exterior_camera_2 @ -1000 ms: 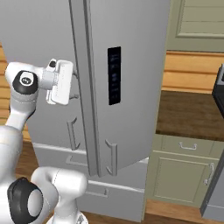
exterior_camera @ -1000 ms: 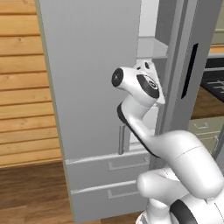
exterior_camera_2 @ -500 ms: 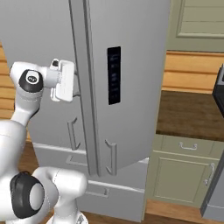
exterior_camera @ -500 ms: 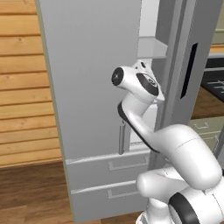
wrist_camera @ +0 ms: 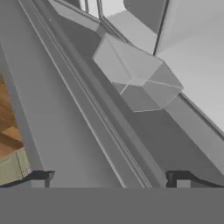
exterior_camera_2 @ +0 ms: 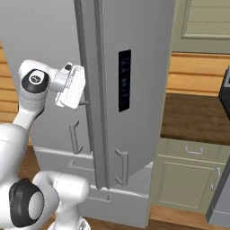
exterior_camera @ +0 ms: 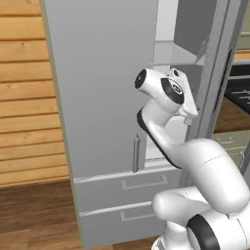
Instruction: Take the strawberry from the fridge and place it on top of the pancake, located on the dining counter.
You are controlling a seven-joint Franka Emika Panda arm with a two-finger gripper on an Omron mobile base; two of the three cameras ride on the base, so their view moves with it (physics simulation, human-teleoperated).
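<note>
Hand view showed the jaws spread wide with nothing between them, their two dark fingertips (wrist_camera: 38, 178) apart at the bottom, aimed into the gap of the fridge (exterior_camera: 107, 97) beside its right door. The strawberry was nowhere to be seen among the pale shelves. Judged small, soft and easily bruised, it would want a light pinch across its widest part.

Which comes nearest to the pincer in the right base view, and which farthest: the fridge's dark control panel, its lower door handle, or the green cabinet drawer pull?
From the pincer:
1. Dark control panel, on the fridge door face, just to its right.
2. Lower door handle, below the panel near the door's bottom edge.
3. Cabinet drawer pull, far right, on the green cabinet beyond the door.
</note>
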